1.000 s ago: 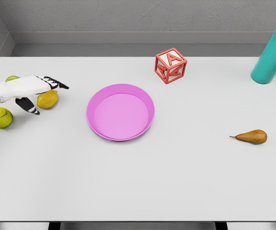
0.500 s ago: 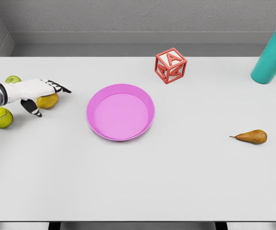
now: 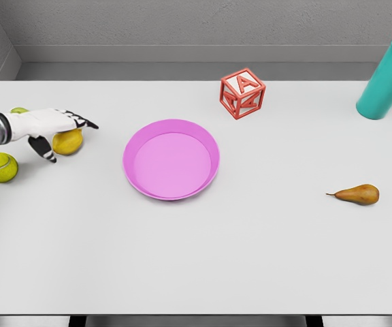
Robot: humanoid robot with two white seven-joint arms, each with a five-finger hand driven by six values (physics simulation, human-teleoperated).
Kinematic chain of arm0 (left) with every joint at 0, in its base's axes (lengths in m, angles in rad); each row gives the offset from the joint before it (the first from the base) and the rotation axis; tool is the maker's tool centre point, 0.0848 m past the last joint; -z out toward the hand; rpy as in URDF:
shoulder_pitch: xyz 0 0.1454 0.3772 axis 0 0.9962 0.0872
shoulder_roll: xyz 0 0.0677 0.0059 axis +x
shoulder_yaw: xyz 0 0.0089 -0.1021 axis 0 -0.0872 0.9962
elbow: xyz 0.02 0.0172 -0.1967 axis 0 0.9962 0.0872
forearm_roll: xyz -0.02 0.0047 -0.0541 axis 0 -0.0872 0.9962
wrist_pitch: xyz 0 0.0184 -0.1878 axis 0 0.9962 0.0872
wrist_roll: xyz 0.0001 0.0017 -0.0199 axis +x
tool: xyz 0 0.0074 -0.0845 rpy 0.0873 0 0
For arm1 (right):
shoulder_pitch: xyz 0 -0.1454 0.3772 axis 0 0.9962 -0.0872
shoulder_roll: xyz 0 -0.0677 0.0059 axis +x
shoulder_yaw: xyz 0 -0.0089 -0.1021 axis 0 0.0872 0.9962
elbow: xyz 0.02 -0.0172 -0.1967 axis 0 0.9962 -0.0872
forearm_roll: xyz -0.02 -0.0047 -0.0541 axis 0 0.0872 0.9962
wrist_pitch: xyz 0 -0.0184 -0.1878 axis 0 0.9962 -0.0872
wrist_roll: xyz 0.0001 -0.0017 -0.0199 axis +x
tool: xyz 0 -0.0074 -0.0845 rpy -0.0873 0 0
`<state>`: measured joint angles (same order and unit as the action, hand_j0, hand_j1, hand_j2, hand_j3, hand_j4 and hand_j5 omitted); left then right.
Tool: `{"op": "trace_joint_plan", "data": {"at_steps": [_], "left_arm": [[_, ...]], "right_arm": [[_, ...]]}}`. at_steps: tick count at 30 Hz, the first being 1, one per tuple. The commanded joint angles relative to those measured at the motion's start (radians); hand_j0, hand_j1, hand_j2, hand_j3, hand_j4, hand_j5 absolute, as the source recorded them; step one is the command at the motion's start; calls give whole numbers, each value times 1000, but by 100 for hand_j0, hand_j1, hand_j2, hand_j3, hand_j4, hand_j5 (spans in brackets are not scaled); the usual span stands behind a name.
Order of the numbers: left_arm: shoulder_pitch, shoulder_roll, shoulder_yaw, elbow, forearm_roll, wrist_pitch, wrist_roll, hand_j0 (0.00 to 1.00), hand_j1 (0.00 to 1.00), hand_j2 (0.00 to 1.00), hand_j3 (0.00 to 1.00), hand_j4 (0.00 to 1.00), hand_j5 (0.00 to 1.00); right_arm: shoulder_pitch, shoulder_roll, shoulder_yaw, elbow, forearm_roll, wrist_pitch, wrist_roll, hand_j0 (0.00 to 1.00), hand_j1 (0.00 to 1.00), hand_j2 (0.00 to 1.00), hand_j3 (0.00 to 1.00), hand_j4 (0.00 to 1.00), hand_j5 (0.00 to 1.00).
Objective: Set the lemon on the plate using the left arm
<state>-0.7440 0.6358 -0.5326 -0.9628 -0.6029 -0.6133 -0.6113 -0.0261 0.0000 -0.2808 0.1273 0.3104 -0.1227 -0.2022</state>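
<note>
Lemon lies left of plate; pear far right.

Yellow lemon, pink plate, red-and-white block, teal cup.

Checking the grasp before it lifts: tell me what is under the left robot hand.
Under the left robot hand lies the lemon, its lower right part showing. A small green fruit peeks out behind the wrist. Whether the palm touches the lemon is hidden.
</note>
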Motion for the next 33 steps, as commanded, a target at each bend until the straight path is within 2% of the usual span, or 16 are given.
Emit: {"op": "trace_joint_plan", "data": {"at_steps": [1,4,5,13,15,18,25,33], "left_arm": [[0,-10,-7,2,5,2,0,100,100,100,100,100,100],[0,-11,-9,2,-11,2,0,99,99,99,99,99,99],[0,-10,-9,2,-20,2,0,92,92,92,92,92,92],[0,-4,-9,1,-17,2,0,82,82,82,82,82,82],[-5,-4,-9,1,-14,2,0,76,76,76,76,76,76],[-6,-2,-9,1,-11,2,0,76,76,76,76,76,76],[-8,-4,-21,-8,-12,2,0,65,65,65,65,65,65],[-8,-5,-18,-13,11,2,0,64,64,64,64,64,64]], "right_arm": [[0,0,0,0,-1,0,0,100,100,100,100,100,100],[0,0,0,0,-1,0,0,100,100,100,100,100,100],[0,0,0,0,-1,0,0,100,100,100,100,100,100],[0,0,0,0,-1,0,0,100,100,100,100,100,100],[0,0,0,0,-1,0,0,100,100,100,100,100,100],[0,0,0,0,-1,0,0,100,100,100,100,100,100],[0,0,0,0,-1,0,0,100,100,100,100,100,100],[0,0,0,0,-1,0,0,100,100,100,100,100,100]]}}
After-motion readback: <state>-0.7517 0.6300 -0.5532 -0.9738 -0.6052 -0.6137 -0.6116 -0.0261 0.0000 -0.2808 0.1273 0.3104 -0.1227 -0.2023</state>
